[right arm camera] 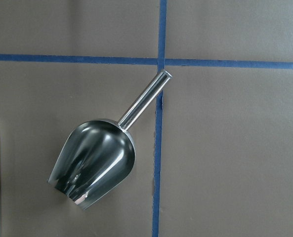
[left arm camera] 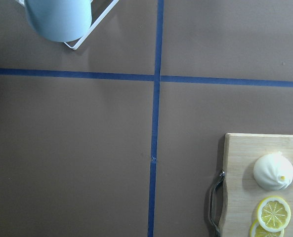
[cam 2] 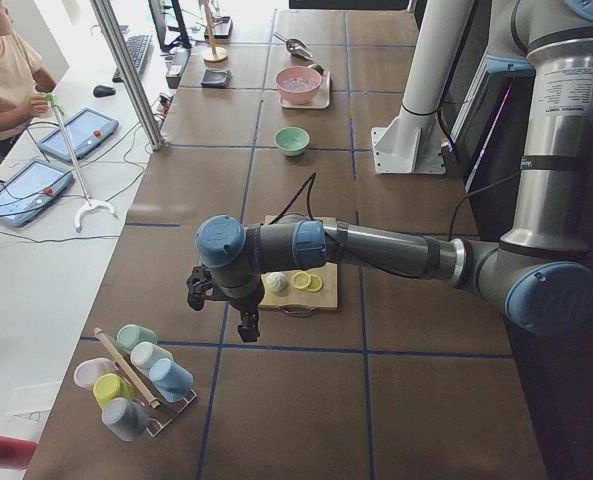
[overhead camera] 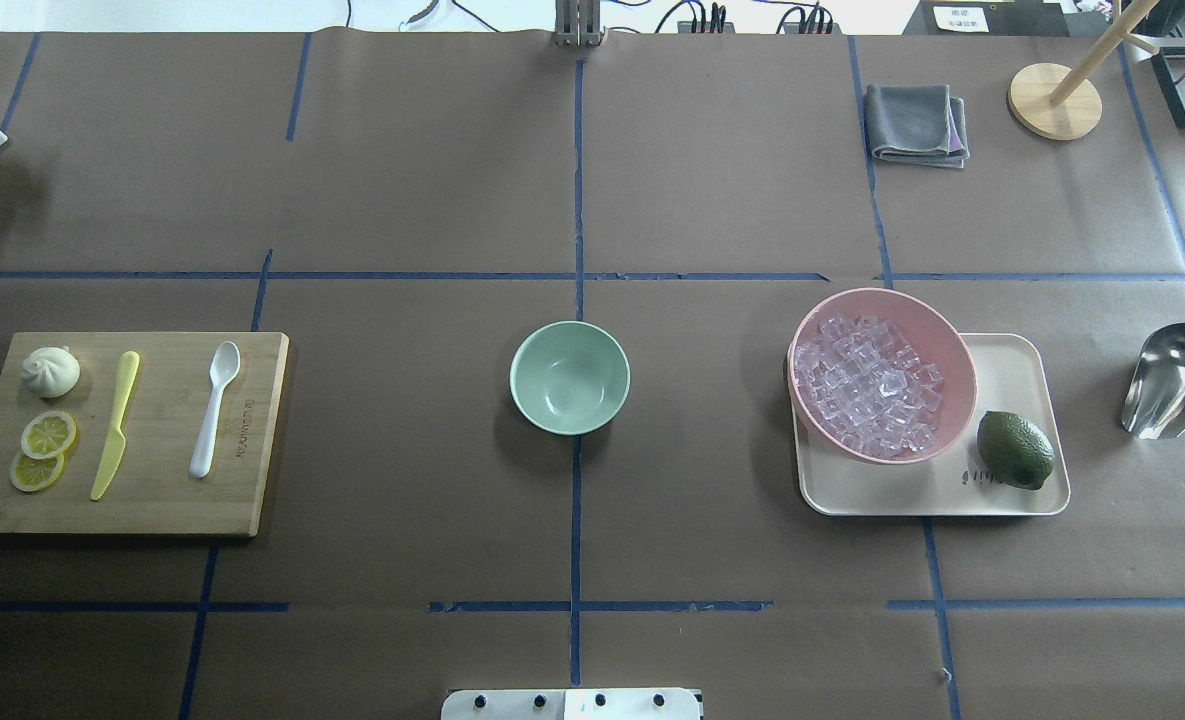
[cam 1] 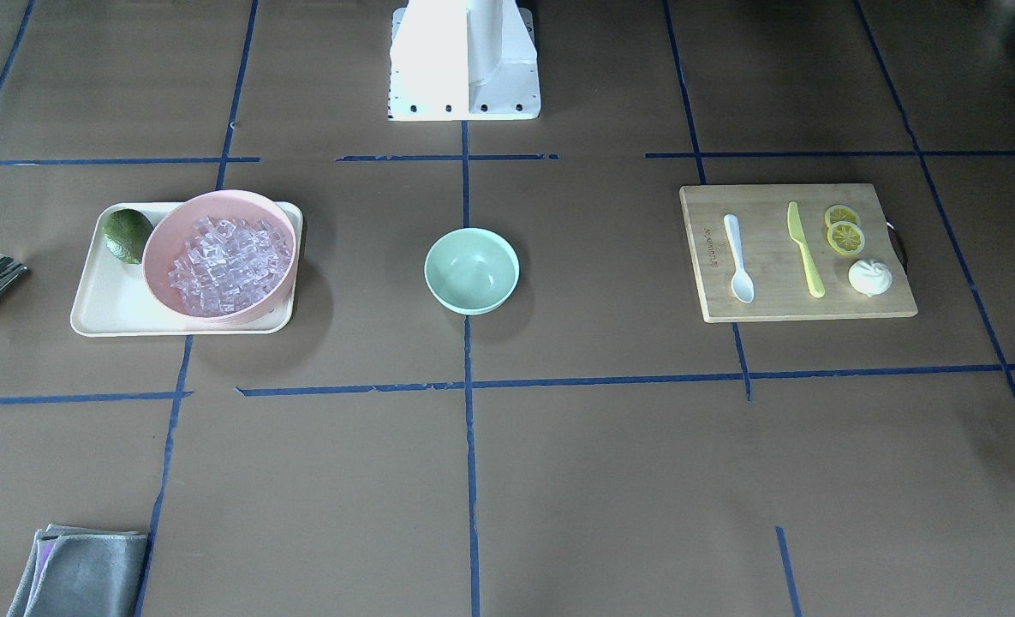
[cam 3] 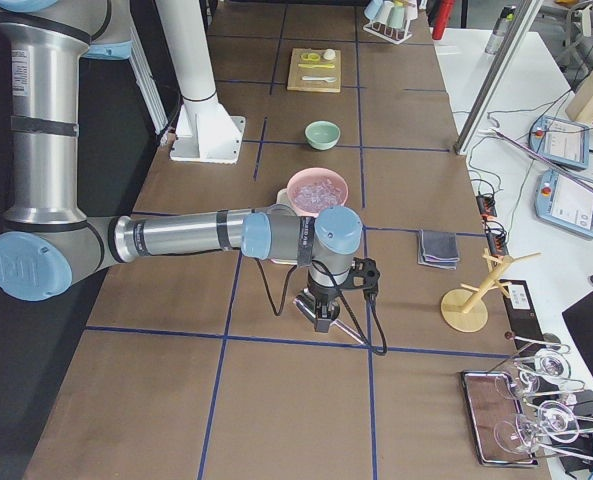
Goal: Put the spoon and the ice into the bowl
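Observation:
The white spoon lies on a wooden cutting board at the table's left end. The mint-green bowl stands empty at the table's middle. The ice fills a pink bowl on a cream tray to the right. My left gripper hangs over the table past the board's outer end, seen only in the exterior left view. My right gripper hangs over a metal scoop past the tray, seen only in the exterior right view. Both are open.
A yellow knife, lemon slices and a white bun share the board. A green avocado sits on the tray. A grey cloth and wooden stand are at the far right. A cup rack stands past the left gripper.

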Controlling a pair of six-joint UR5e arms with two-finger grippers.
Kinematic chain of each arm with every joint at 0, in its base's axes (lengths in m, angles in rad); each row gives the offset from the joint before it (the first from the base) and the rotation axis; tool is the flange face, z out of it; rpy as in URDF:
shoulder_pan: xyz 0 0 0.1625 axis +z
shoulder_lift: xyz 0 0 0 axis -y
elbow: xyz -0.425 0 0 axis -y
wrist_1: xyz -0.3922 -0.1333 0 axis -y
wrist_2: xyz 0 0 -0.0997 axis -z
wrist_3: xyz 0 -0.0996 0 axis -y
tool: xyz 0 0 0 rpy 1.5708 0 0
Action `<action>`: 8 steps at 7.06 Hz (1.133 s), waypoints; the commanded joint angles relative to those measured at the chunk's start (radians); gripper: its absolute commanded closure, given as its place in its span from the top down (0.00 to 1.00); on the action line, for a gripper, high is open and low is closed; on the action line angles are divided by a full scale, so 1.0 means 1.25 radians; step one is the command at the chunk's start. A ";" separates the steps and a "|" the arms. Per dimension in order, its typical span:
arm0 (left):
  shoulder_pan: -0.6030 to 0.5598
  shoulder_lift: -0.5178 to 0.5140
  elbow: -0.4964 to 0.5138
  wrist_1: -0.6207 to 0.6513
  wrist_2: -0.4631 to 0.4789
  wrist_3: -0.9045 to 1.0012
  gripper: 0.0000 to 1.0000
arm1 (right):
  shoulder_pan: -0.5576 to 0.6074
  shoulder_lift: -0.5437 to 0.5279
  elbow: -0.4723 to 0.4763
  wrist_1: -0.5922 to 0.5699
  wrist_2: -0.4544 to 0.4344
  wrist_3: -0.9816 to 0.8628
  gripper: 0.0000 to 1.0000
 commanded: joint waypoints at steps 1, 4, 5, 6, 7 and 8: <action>0.001 0.001 -0.002 0.000 0.001 0.008 1.00 | -0.001 -0.002 -0.002 0.000 0.006 0.000 1.00; 0.010 0.002 -0.006 0.002 0.014 0.004 1.00 | -0.002 -0.003 -0.002 0.001 0.008 0.002 1.00; 0.010 0.001 -0.009 0.000 0.012 0.003 1.00 | -0.001 -0.007 -0.002 0.001 0.011 0.003 1.00; 0.011 0.001 -0.013 0.000 0.002 -0.001 1.00 | -0.001 -0.010 -0.002 0.002 0.016 0.003 1.00; 0.011 0.003 0.005 -0.004 0.002 0.002 1.00 | -0.001 -0.030 0.001 0.007 0.044 0.007 1.00; 0.011 0.020 -0.021 -0.005 0.001 0.007 1.00 | -0.001 -0.036 0.004 0.009 0.065 0.004 1.00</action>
